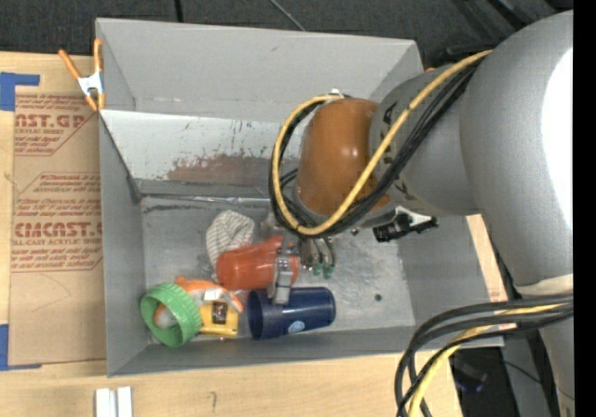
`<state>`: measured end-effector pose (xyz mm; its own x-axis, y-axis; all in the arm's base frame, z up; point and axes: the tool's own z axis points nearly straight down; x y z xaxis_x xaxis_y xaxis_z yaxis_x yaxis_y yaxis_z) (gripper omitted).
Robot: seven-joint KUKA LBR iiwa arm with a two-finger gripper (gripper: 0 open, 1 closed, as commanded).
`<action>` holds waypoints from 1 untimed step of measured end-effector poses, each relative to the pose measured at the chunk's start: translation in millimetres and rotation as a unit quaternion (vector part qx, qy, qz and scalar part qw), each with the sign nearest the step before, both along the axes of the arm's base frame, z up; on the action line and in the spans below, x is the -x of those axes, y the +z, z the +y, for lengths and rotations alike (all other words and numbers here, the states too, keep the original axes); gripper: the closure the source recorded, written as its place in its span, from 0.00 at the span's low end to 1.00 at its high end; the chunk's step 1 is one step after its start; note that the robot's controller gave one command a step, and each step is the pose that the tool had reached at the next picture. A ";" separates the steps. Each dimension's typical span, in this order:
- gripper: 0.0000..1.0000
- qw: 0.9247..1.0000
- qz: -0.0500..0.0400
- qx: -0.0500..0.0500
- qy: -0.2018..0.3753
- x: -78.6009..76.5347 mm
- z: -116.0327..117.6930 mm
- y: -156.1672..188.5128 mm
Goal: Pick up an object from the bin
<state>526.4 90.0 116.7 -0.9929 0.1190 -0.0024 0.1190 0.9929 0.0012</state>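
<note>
Bin [177, 141]: grey metal with sloped walls. The loose things lie bunched toward its near edge, probably because the slopes shed them down to the flat floor.
Arm: reaches in over the right edge, with its orange cover [337, 159] low above the bin's middle.
Gripper [282, 277]: down among the things, at the seam between a red cup and a blue cup.
Grip: I cannot tell whether it is spread or pressed together, and nothing is plainly pinched.
Red cup [244, 266]: on its side at mid-floor, just left of the gripper, touching it or nearly so.
Blue cup [296, 311]: on its side along the near edge, right under the gripper.
Task's thing: probably one of these two cups, but which one is unclear.
Neighbours: a white cloth [228, 229] lies behind the red cup. A green ring [172, 315] sits by the near left corner, and a yellow piece [220, 315] lies between it and the blue cup.
Stage: my guess is a descent or the start of a grasp, with no lift yet.
Risk: both cups are round and lying down, so either may roll aside when squeezed.
</note>
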 end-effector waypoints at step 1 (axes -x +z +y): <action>1.00 1.000 -0.014 -0.001 -0.018 -2.5 -8.3 -22.8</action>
